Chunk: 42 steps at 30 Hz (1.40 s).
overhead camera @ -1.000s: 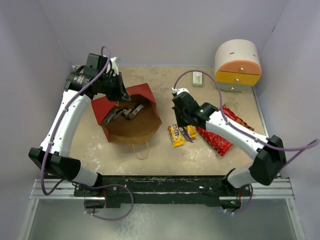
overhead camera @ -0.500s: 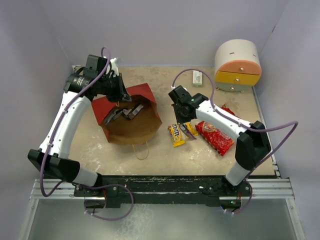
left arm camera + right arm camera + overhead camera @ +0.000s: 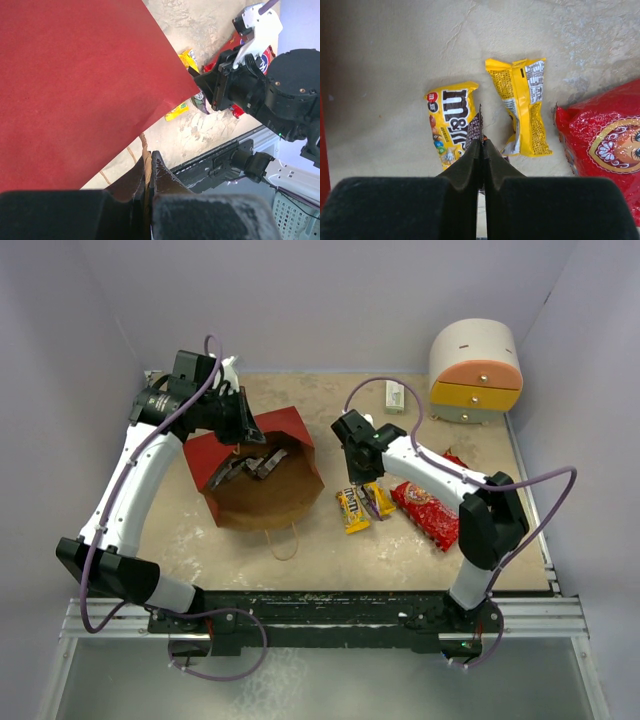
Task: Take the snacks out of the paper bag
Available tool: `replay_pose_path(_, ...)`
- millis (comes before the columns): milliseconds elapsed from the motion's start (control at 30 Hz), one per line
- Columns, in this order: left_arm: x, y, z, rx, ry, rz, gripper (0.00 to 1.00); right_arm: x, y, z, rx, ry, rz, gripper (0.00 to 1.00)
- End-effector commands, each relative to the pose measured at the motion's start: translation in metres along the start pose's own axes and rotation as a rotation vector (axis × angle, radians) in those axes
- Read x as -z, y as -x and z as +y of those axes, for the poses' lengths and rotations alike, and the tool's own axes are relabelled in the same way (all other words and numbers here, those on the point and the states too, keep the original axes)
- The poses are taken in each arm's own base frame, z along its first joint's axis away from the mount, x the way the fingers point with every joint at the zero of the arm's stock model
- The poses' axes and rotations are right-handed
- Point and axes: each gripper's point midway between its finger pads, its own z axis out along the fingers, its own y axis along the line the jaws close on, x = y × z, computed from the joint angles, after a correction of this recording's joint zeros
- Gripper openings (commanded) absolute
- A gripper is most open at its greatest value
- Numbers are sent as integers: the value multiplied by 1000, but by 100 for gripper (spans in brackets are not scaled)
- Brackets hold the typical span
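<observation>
Top external view: the paper bag sits on the left half of the table. Its mouth gapes up toward the camera, showing the brown inside. Several small dark and silver candy bars lie inside against its far wall, and one string handle lies on the table at the near side of the bag.

The left gripper is at the bag's far rim. In the left wrist view its fingers are clenched on the string handle there, just short of the paper edge, with the red outer wall spread out beyond them.

The right gripper hangs right of the bag, apart from it. In the right wrist view its fingers are pressed together on the thin edge of a dark-wrapped candy bar. I cannot tell whether that bar touches the table.

Below it a yellow M&M's packet lies flat. A second yellow packet lies just to its right, close but apart. The shiny red crisp packet lies right of that one, nearly touching it.

A white mini chest with orange and yellow drawers stands in the far right corner, well apart from the snacks.
</observation>
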Motion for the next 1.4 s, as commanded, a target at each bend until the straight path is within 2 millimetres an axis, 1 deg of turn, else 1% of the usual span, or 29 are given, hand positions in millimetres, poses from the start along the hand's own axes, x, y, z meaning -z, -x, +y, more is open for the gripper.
replay_pose_path(0,5,9,-9,-23,-43,-36,0,0,22,-2,-68,-31,-62,7)
replay_pose_path(100,3,9,-10,-20,-46,-24,0,-7,27,-5,-75,-52,-61,13)
replay_pose_path(133,3,9,-10,-22,-46,-22,0,-8,30,-6,-70,-61,-61,16)
replay_pose_path(200,5,11,-12,-25,-49,-29,0,-7,37,-8,-22,-71,-74,25)
replay_pose_path(233,6,13,-13,-24,-50,-33,0,-6,41,-7,-2,-66,-85,31)
replay_pose_path(333,7,16,-16,-20,-58,-42,0,5,50,-6,52,-31,-120,44)
replay_pose_path(400,9,19,-17,-19,-56,-54,0,14,51,-3,83,11,-144,50)
replay_pose_path(433,10,20,-17,-18,-53,-60,0,21,51,-3,96,31,-156,52)
replay_pose_path(500,9,19,-16,-15,-50,-62,0,27,45,-1,118,72,-155,54)
replay_pose_path(567,9,19,-15,-13,-45,-65,0,38,39,5,152,143,-163,54)
replay_pose_path(633,8,19,-13,-13,-37,-66,0,45,37,10,200,207,-203,54)
replay_pose_path(833,11,16,-11,-11,-28,-64,0,78,20,55,263,538,-274,54)
replay_pose_path(933,13,14,-11,-10,-28,-64,0,102,21,80,340,648,-349,53)
replay_pose_path(1033,13,11,-10,-8,-29,-56,0,132,17,114,478,735,-464,53)
replay_pose_path(1100,13,9,-11,-6,-31,-50,0,148,16,134,549,762,-540,53)
replay_pose_path(1133,14,10,-11,-7,-33,-50,0,152,19,143,563,771,-571,53)
replay_pose_path(1233,16,9,-12,-12,-34,-41,0,154,28,171,603,804,-614,53)
replay_pose_path(1367,19,9,-13,-26,-28,-33,0,148,37,211,699,821,-673,53)
